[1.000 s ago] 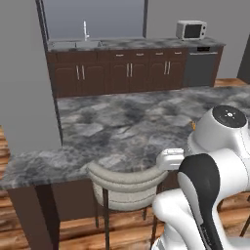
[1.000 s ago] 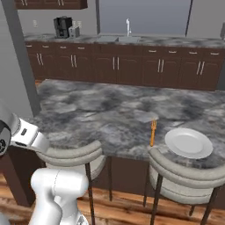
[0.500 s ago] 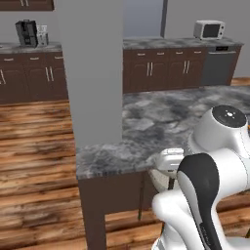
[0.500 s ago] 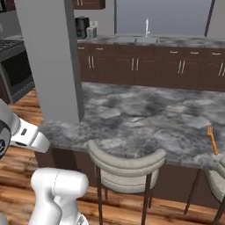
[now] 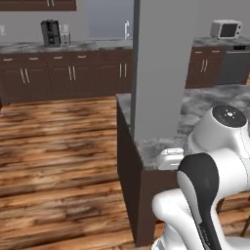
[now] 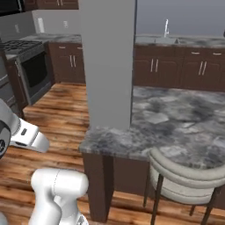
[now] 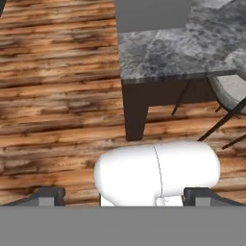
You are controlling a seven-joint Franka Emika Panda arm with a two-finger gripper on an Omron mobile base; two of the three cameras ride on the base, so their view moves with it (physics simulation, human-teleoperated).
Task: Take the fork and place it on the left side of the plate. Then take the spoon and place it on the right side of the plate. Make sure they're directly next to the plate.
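Gripper (image 7: 124,196) first: its two tips stand wide apart at the bottom of the hand view with nothing between them, looking down past the robot at the wood floor (image 7: 57,96) and the counter (image 7: 173,48) corner.

Where the fork, spoon and plate lie you cannot tell from here. My guess is farther along the counter, on the far side of the pillar (image 6: 107,66) from the floor. So the step in hand is still the approach: no reach makes sense yet.

To do it well, bring the base round until the counter beyond the pillar comes into the base views, and find the fork before you extend the arm. The pillar stands on the counter's end and blocks the line across it, so swing wide of it, not close. A stool (image 6: 184,176) is tucked under the counter edge just past the pillar, so keep the base clear of its legs. Leave the jaws spread as they are. A slim fork lying flat likely needs a straight-down approach across its handle, and that is easier once you are square to the counter edge.
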